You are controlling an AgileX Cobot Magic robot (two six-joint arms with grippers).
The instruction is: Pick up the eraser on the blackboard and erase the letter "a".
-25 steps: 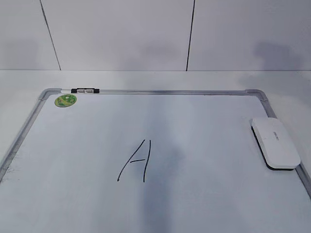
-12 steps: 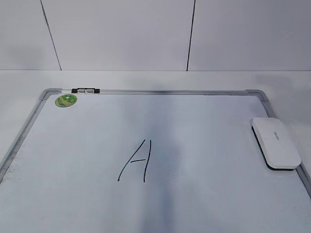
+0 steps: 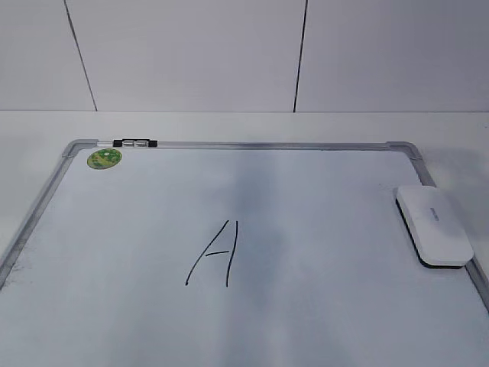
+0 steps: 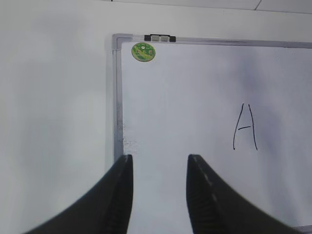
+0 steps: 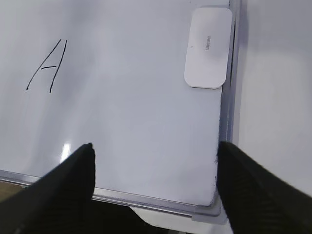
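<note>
The blackboard point(image 3: 252, 144) is a white dry-erase board with a silver frame, lying flat. The white eraser point(image 3: 433, 225) lies on it at the right edge; it also shows in the right wrist view point(image 5: 208, 46). A tall capital "A" point(image 3: 214, 252) is written mid-board, and shows in both wrist views point(image 4: 245, 126) point(image 5: 46, 66). No small letter "a" shows in any view. My left gripper point(image 4: 161, 158) is open and empty above the board's left edge. My right gripper point(image 5: 155, 146) is open and empty above the board's near right corner. Neither gripper shows in the exterior view.
A round green sticker point(image 3: 103, 158) sits in the board's far left corner. A small black-and-white clip point(image 3: 134, 142) sits on the far frame beside it. The board lies on a white table with a panelled wall behind.
Only the shadows on the board and wall have shifted. The eraser and the board have not moved.
</note>
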